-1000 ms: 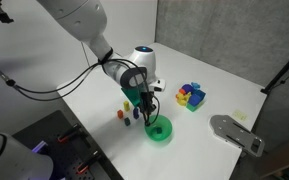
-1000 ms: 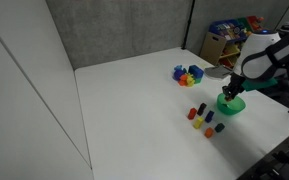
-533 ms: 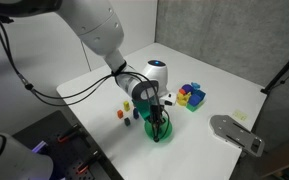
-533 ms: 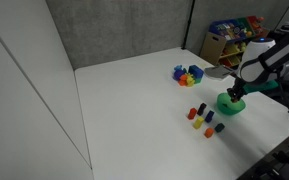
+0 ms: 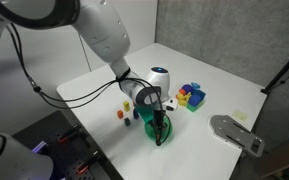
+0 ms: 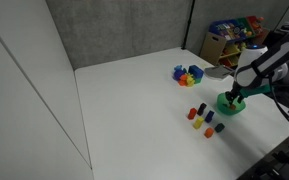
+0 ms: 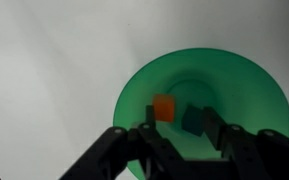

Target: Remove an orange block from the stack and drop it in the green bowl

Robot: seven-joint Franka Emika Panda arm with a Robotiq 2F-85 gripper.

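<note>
the gripper [image 5: 160,124] is held directly over the green bowl [image 5: 162,137], with its fingertips down at the rim. in the wrist view the fingers [image 7: 134,140] are seen spread apart with nothing clamped between them, so the gripper is open. an orange block [image 7: 164,107] is seen within the bowl's interior, at about 9 o'clock from the bowl's centre. whether it rests on the bowl's wall or is in the air cannot be told. a darker green shape [image 7: 192,120] is seen just beside it, at its 4 o'clock; whether this is a piece or a shadow cannot be told.

the stack [image 6: 202,117] is found on the white tabletop [image 6: 134,100] as a loose group of tiny upright pieces in orange, red and dark colours. in an exterior view it is placed at about 8 o'clock from the bowl, near it but apart. a chunky cluster of yellow, blue and purple blocks [image 6: 188,75] is seen at about 10 o'clock from the bowl, well apart. a flat grey object [image 5: 234,133] is seen at 3 o'clock from the bowl in an exterior view.
</note>
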